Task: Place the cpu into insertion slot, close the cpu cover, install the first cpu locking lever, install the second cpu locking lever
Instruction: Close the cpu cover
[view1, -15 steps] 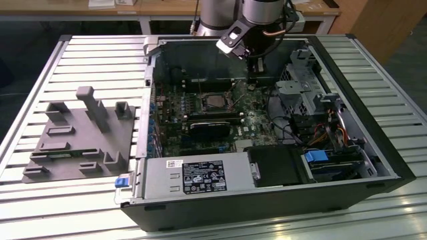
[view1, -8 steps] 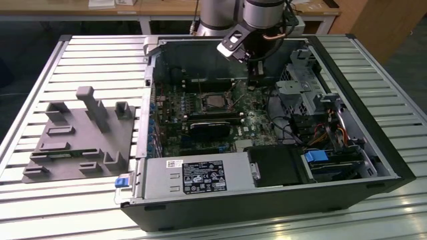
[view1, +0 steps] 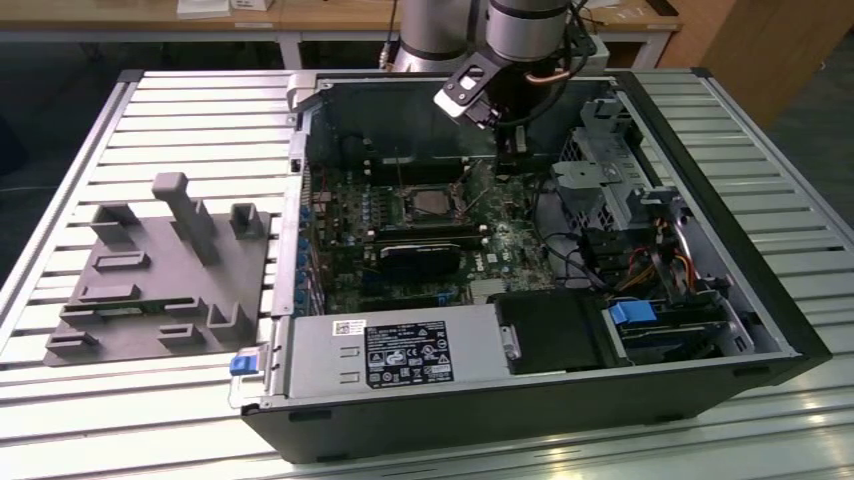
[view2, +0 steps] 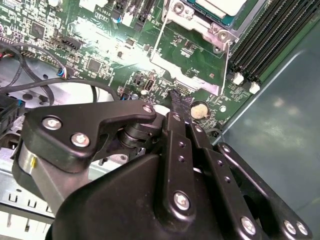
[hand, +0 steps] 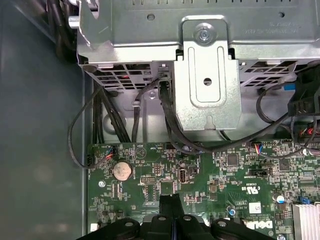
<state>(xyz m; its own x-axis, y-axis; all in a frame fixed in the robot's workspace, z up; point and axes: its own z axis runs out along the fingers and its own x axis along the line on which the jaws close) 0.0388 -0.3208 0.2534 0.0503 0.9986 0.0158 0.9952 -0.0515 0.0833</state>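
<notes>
The cpu (view2: 220, 6), silvery on top, lies in the insertion slot (view1: 424, 204) in the middle of the motherboard. A silvery metal frame (view2: 220, 36) runs along its edge; I cannot tell whether this is the cpu cover or how it lies. A thin wire lever (view2: 220, 91) sticks out from the socket toward my gripper. My gripper (view1: 507, 165) hangs low over the board to the exterior view's right of the socket. Its black fingers are shut together with nothing between them in both wrist views (view2: 177, 97) (hand: 170, 200). A coin battery (hand: 121, 171) lies beside the tips.
A black heatsink (view1: 416, 258) lies in front of the socket, with long memory slots (view2: 265, 45) alongside it. The metal drive cage (hand: 207, 75) and loose cables (hand: 165, 125) stand close to the gripper. The case wall (view2: 280, 125) is close by. A grey fixture (view1: 160, 280) lies outside the case.
</notes>
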